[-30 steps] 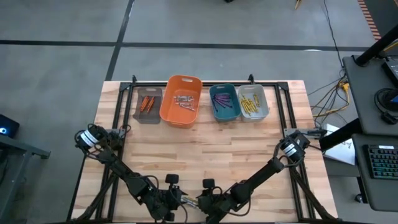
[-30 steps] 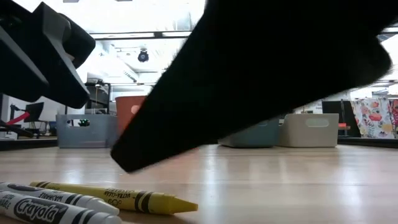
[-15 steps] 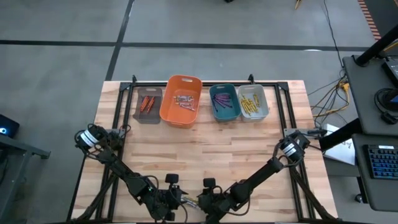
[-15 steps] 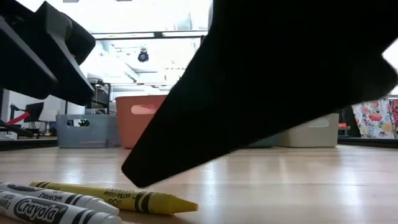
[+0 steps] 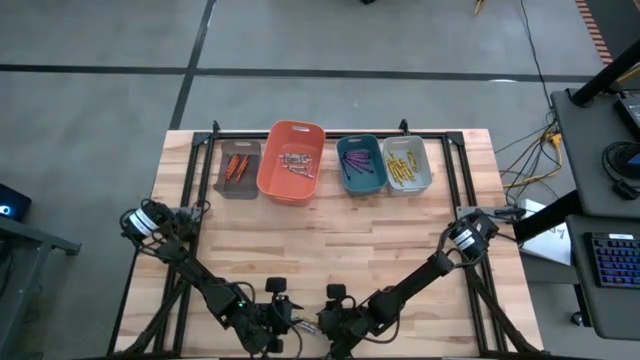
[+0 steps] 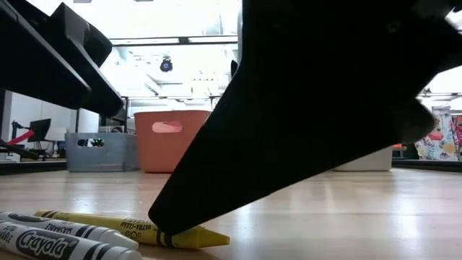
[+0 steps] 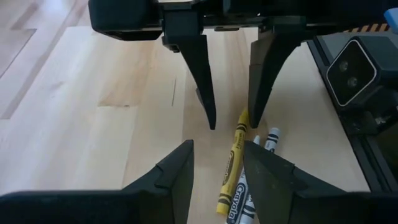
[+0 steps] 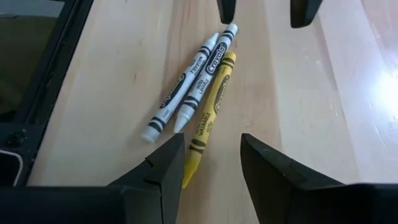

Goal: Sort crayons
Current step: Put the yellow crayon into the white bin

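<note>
Three crayons lie side by side on the wooden table near its front edge: a yellow crayon [image 8: 208,118] and two white crayons [image 8: 180,102] [image 8: 208,68]; the low view shows them too, the yellow crayon [image 6: 123,229] lying flat. My right gripper [image 8: 211,149] is open, slanting down over the yellow crayon's pointed end. My left gripper [image 7: 217,155] is open and faces it from the table's left, above the crayons' other ends. In the high view the left gripper [image 5: 285,320] and right gripper [image 5: 322,322] nearly meet. My right gripper has one fingertip [image 6: 162,222] down at the yellow crayon's pointed end [image 6: 206,237], coming slanting from above and from the table's right. I cannot tell whether it touches. The crayon lies flat on the table. My left gripper touches nothing.
Along the far edge stand a brown-grey bin [image 5: 238,168] with orange crayons, an orange bin [image 5: 291,150], a teal bin [image 5: 360,150] with purple ones and a pale grey bin [image 5: 407,150] with yellow ones. Bare wood lies between the bins and the grippers.
In the low view my right gripper's near finger has tipped and sunk a little, and its tip now stands at the yellow crayon. The crayons have kept their places.
</note>
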Controlling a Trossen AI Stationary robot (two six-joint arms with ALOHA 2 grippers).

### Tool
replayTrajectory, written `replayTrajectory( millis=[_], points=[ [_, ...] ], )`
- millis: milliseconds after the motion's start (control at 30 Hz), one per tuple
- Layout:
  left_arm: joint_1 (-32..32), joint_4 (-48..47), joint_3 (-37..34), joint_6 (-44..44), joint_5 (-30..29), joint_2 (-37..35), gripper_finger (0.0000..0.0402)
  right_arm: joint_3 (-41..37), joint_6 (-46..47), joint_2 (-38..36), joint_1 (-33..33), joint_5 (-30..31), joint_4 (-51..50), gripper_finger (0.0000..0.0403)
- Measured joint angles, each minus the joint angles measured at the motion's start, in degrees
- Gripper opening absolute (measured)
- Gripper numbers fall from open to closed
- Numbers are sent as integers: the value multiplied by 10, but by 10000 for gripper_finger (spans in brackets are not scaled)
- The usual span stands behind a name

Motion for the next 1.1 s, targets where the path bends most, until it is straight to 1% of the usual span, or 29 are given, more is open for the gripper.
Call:
replayTrajectory(
  millis=[200, 600, 1100],
  points=[
    [0, 0, 0, 0, 0, 0, 120, -7, 2, 0, -8, -30, 4, 138],
    [0, 0, 0, 0, 0, 0, 120, -12, 5, 0, -13, -30, 4, 118],
    [0, 0, 0, -5, 0, 0, 120, -12, 16, 0, -22, -28, 3, 60]
  ],
)
